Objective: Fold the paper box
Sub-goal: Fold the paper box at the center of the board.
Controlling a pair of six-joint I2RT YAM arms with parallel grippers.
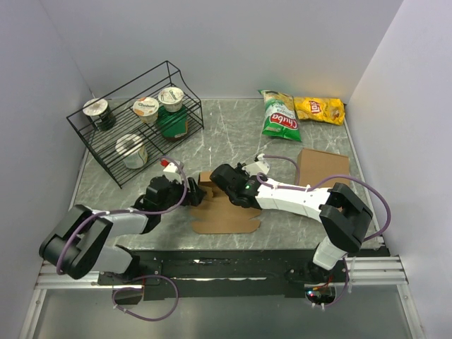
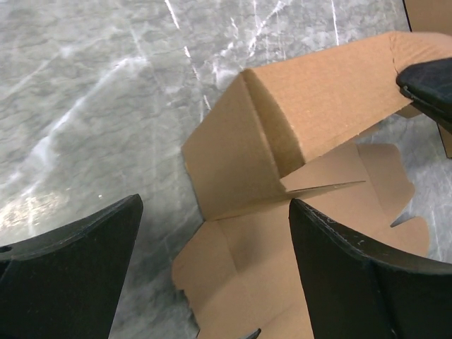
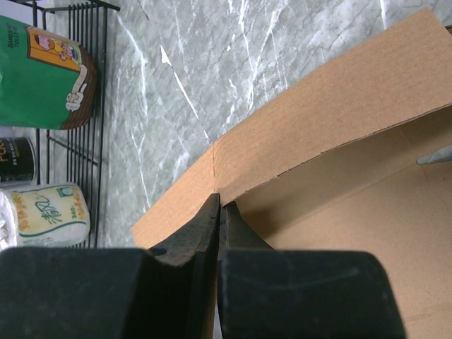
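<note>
The paper box [image 1: 224, 212] is a brown kraft blank lying on the table between the two arms, partly folded. Its far wall [image 2: 318, 99] stands raised, with a side flap [image 2: 226, 162] bent round at the left corner. My right gripper [image 3: 219, 205] is shut on the top edge of that raised wall [image 3: 332, 106], near a crease; in the top view it [image 1: 214, 178] sits near the middle of the box's far edge. My left gripper [image 2: 215, 208] is open, with its fingers [image 2: 78, 268] wide apart over the box's left end, gripping nothing. The box floor [image 2: 268, 275] lies between them.
A black wire rack [image 1: 134, 131] with yoghurt cups stands at the back left. A green chips bag [image 1: 279, 116] and a yellow one [image 1: 319, 109] lie at the back. A plain cardboard slab [image 1: 323, 167] lies at the right.
</note>
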